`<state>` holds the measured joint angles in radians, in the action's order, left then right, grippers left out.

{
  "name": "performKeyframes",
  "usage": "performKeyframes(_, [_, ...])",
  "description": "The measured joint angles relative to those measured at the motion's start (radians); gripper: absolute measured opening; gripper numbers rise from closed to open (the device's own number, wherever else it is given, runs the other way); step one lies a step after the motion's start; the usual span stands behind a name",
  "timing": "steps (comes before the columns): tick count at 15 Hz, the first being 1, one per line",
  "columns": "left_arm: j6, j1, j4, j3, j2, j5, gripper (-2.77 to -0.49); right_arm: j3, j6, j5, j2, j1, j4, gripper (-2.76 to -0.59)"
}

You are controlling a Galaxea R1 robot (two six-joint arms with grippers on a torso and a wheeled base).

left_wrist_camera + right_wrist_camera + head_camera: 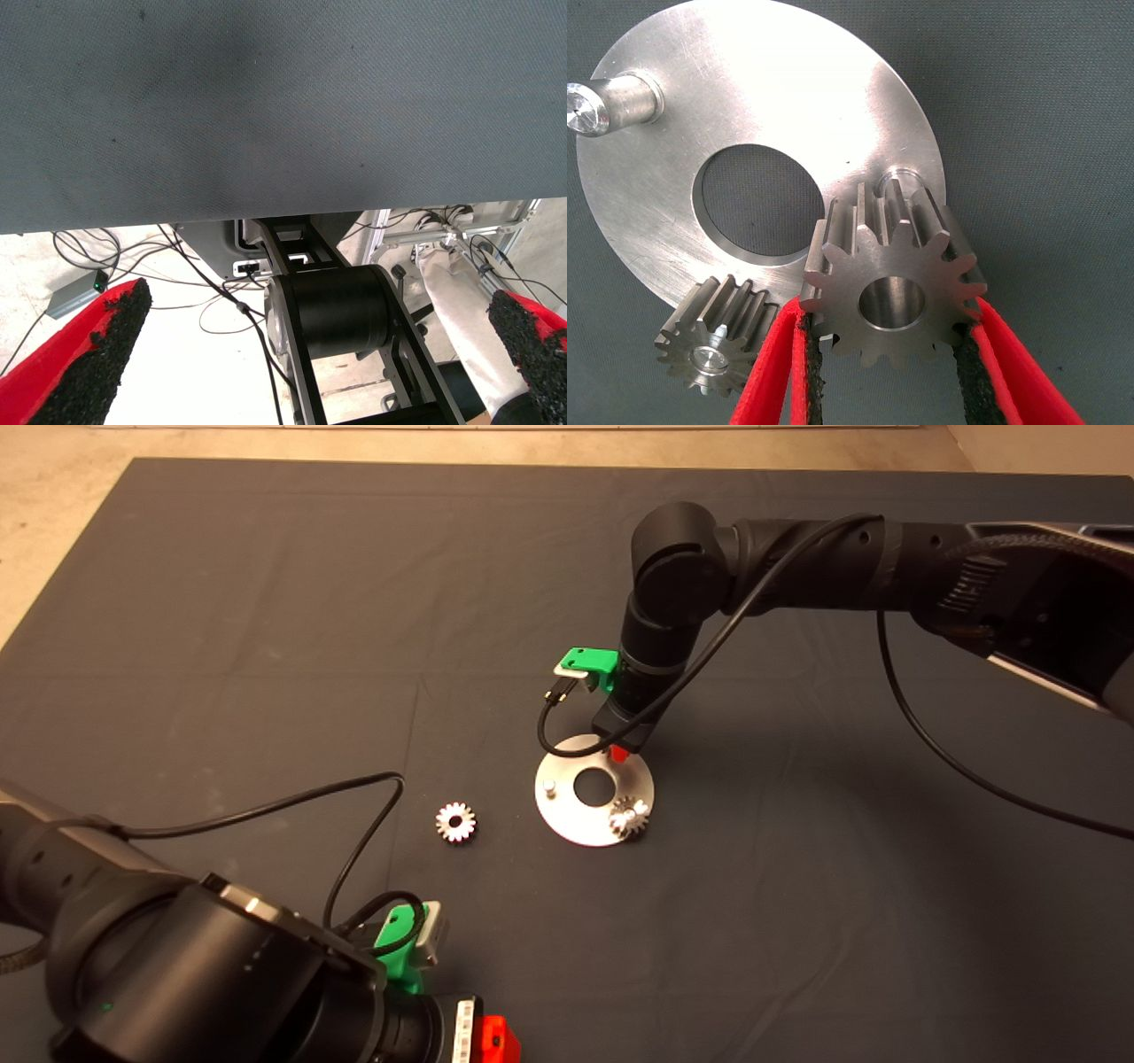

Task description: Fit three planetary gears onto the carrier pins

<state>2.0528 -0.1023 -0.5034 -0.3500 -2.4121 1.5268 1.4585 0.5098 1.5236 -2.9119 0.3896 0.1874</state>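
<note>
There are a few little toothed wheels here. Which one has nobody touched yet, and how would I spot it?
Start at the shiny round disc in the middle of the dark mat. On the side towards the parked left claw, a small silvery gear lies alone, flat on the mat. Unlike it, one gear sits on the disc and another is in the right claw.

One silvery gear (455,822) lies flat on the worktop, centre-left of the head view. A second gear (630,817) sits on a pin at the disc's (567,815) lower right. A third gear (891,288) hangs above a pin (904,180). One pin (611,99) stands bare.
</note>
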Motion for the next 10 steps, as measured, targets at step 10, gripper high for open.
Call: performKeyframes(10, [0.000,0.000,0.000,0.000,0.014,0.000,-0.49,0.013,-0.003,-0.006,0.000,-0.001,0.002,-2.55])
